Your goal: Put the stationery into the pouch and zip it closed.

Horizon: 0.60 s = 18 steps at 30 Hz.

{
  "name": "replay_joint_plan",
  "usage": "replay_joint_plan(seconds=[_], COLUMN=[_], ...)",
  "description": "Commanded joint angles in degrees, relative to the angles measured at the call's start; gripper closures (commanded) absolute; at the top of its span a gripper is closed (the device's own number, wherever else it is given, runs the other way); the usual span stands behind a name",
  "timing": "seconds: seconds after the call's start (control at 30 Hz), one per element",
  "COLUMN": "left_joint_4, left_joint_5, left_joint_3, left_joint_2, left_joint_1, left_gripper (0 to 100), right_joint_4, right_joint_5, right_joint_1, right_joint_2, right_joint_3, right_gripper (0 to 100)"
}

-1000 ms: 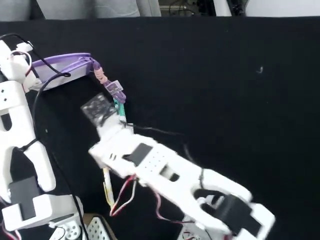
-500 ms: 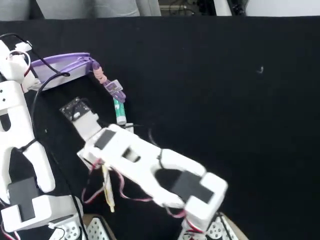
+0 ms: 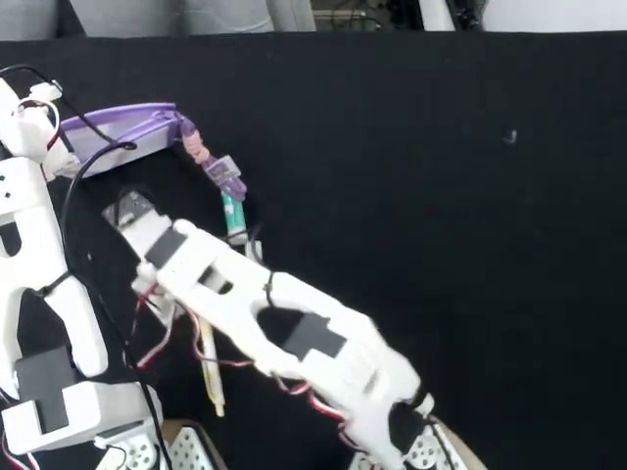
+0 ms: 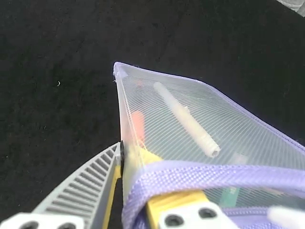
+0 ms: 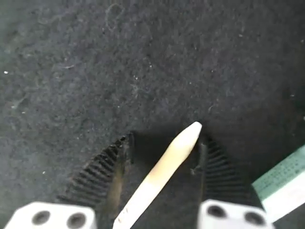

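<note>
The purple-trimmed mesh pouch (image 3: 122,132) lies at the far left, its charm zipper pull (image 3: 214,164) trailing toward the middle. My left gripper (image 4: 125,155) is shut on the pouch's edge (image 4: 190,143); a cream pen (image 4: 186,121) and an orange item (image 4: 137,125) lie inside. A green marker (image 3: 233,217) lies just below the pull. A cream pen (image 3: 210,372) lies near the front, partly under my right arm (image 3: 235,299). My right gripper (image 5: 164,160) is open low over the cloth, its fingers on either side of that pen's tip (image 5: 183,138).
The left arm (image 3: 34,255) stands along the table's left edge with its base at the front corner. A green-and-white end of the marker (image 5: 281,183) lies beside the right gripper. Black cloth (image 3: 441,196) covers the table to the right.
My right arm has swung left, its wrist passing from over the green marker to over the cream pen's far end. The left arm and pouch have stayed still.
</note>
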Motion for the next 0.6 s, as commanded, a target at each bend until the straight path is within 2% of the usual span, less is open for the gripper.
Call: replay_joint_plan(seconds=[0.0, 0.07, 0.13, 0.3, 0.57], left_joint_4=[-1.0, -1.0, -1.0, -0.9, -0.9], left_joint_5=[0.4, 0.4, 0.4, 0.4, 0.3], left_joint_3=[-0.2, -0.2, -0.2, -0.2, -0.3], left_joint_2=[-0.7, -0.7, -0.7, -0.7, -1.2], left_joint_1=[-0.3, -0.3, -0.3, -0.3, -0.2], left_gripper=[97, 97, 97, 97, 97], right_joint_4=[3.8, 4.9, 5.6, 6.1, 13.5], right_joint_5=[0.0, 0.0, 0.0, 0.1, 0.1], right_joint_1=[1.8, 1.8, 1.9, 3.1, 6.1], right_joint_2=[3.3, 4.3, 4.7, 4.5, 0.3], right_joint_3=[-6.7, -8.1, -8.8, -8.9, -12.5], right_gripper=[92.8, 99.2, 96.2, 96.0, 96.0])
